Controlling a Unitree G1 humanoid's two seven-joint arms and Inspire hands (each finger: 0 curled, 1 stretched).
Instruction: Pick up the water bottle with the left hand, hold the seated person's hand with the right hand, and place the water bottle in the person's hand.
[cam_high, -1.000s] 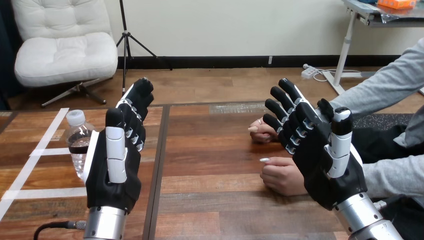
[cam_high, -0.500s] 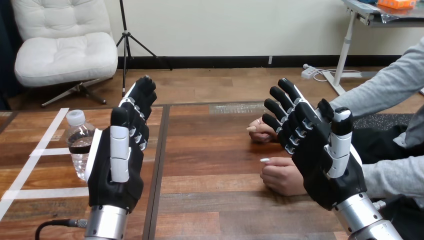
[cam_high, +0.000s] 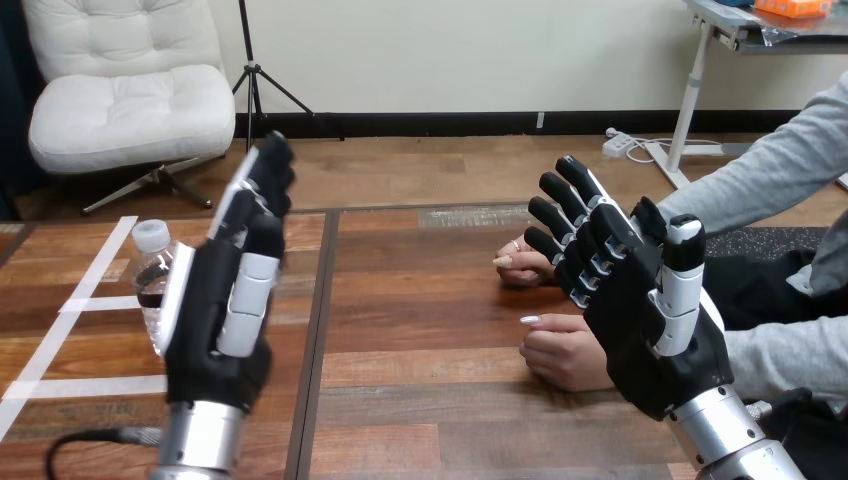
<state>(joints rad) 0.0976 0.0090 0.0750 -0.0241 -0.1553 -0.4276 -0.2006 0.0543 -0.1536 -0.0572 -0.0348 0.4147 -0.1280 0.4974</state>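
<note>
water bottle (cam_high: 150, 290) upright on the table (cam_high: 420, 330), left side, just behind your left hand (cam_high: 215, 320), fingers straight, holding nothing. likely light, thin-walled, slick: wrap its mid-body. your right hand (cam_high: 645, 310), fingers spread, stands near the person's nearer hand (cam_high: 560, 352).

Black left hand (cam_high: 212, 330), white finger shells; right hand (cam_high: 652, 335) alike; silver forearms (cam_high: 203, 440)

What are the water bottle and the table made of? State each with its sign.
The water bottle: probably clear glossy plastic; see-through wall, white cap. The table: wood or wood-look planks, matte brown; grain and seams show.
</note>
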